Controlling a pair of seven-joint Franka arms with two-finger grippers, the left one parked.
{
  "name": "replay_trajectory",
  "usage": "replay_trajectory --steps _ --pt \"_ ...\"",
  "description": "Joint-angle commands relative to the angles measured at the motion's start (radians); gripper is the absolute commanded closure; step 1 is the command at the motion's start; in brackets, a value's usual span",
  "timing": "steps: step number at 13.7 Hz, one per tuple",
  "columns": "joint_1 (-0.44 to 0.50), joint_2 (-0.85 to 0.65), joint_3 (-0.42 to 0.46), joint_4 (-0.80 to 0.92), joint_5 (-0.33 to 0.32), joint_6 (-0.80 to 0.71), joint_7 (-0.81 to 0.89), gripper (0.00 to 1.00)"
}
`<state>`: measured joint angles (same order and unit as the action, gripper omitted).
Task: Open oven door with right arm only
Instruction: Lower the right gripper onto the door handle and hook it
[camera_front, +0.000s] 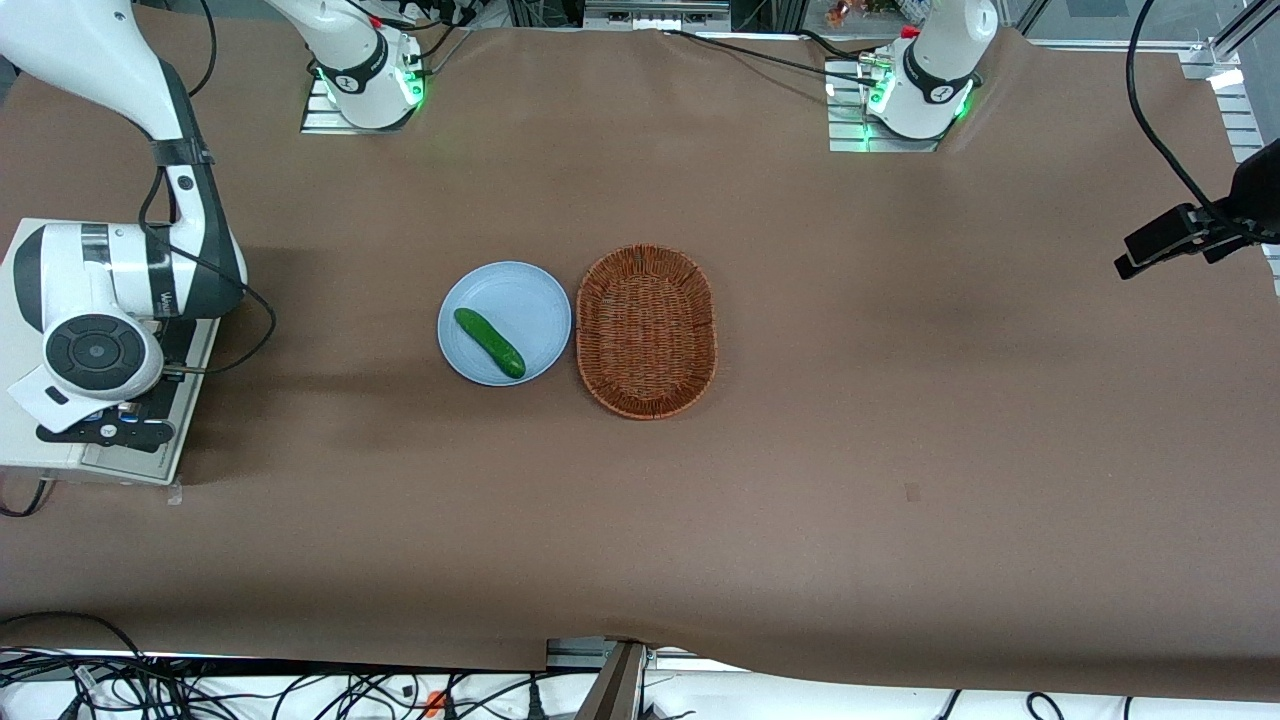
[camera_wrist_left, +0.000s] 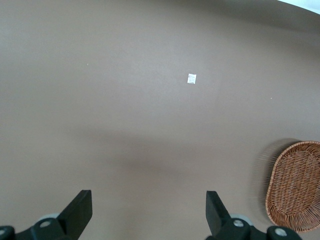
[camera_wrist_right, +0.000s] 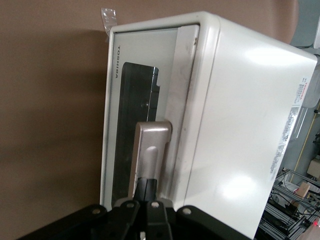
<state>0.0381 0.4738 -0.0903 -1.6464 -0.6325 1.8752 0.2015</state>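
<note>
The off-white oven stands at the working arm's end of the table; in the front view only part of its body shows under the right arm. Its door has a dark glass window and a silver bar handle. The door stands up against the oven body, with a narrow grey strip between them. My gripper is at the handle, its two black fingers pressed together and lying over the bar. In the front view the gripper sits in front of the oven, fingertips hidden.
A blue plate with a green cucumber lies mid-table, touching a wicker basket beside it; the basket also shows in the left wrist view. The parked arm's black gripper hangs over its end of the table.
</note>
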Motion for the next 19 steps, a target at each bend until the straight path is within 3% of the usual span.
replay_trajectory --steps 1,16,19 --pt "-0.007 0.008 -0.002 0.007 -0.029 0.007 0.018 1.0" --pt "0.031 0.029 0.0 -0.003 -0.01 0.012 0.087 1.0" --pt "0.035 0.029 0.006 -0.001 0.03 0.012 0.087 1.0"
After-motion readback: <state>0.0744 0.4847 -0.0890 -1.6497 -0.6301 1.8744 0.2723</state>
